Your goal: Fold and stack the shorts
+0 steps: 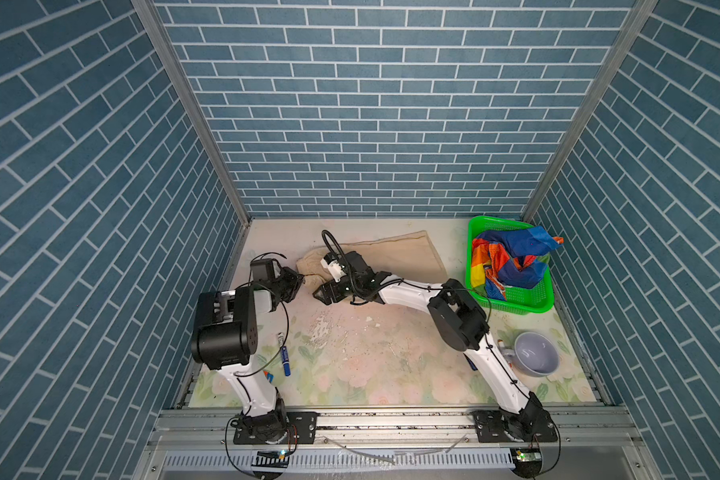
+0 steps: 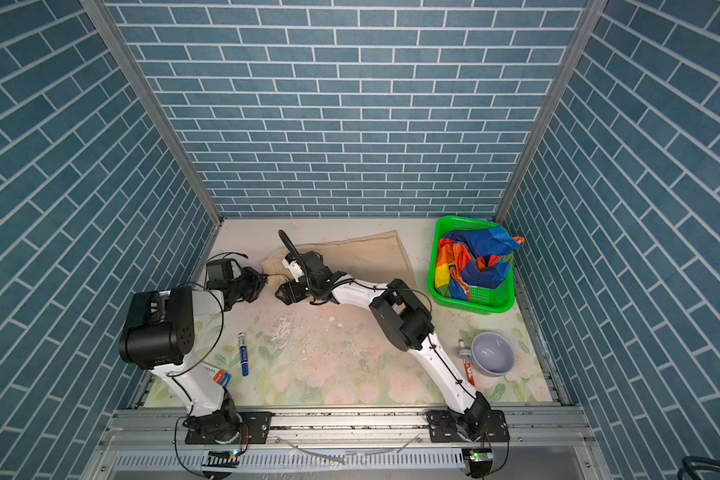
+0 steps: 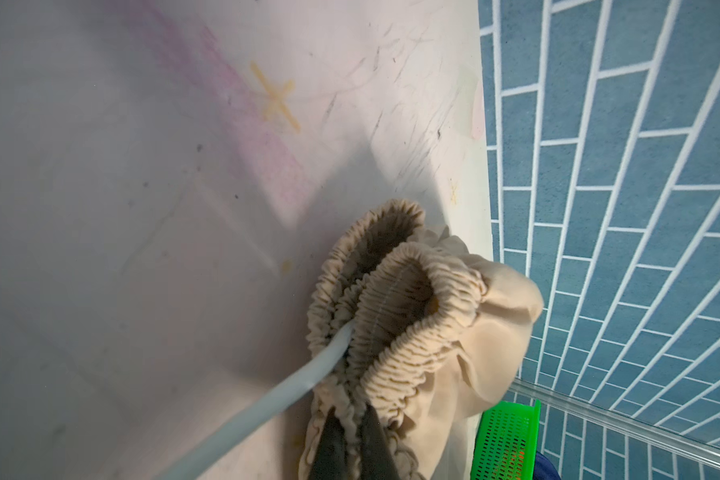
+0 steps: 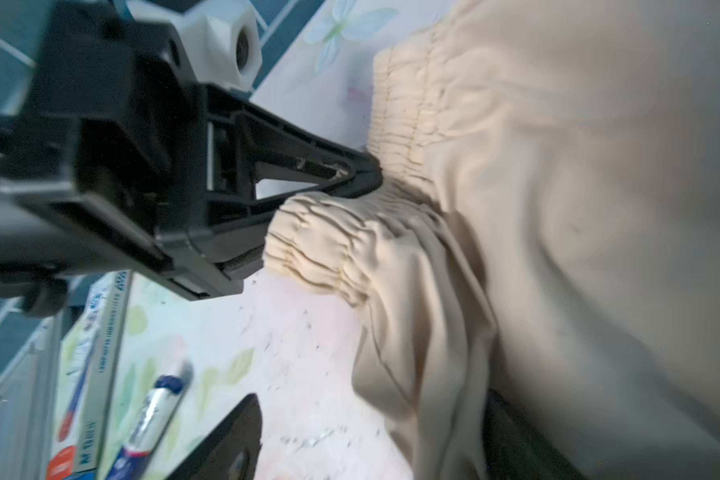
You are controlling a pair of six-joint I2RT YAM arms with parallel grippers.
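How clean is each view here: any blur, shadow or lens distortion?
In both top views, sharp and evenly lit, though the wide lens splays the walls. Left wrist view: beige shorts waistband crisp, pale cord out of focus, a shadow across the table. Right wrist view: blurred, worst on the marker and cloth; the left claw, shut on the waistband, reads clearly.

Left fingers (image 3: 330,451) pinched together; right fingers (image 4: 225,440) spread apart; right arm (image 1: 404,291) reaching across middle.
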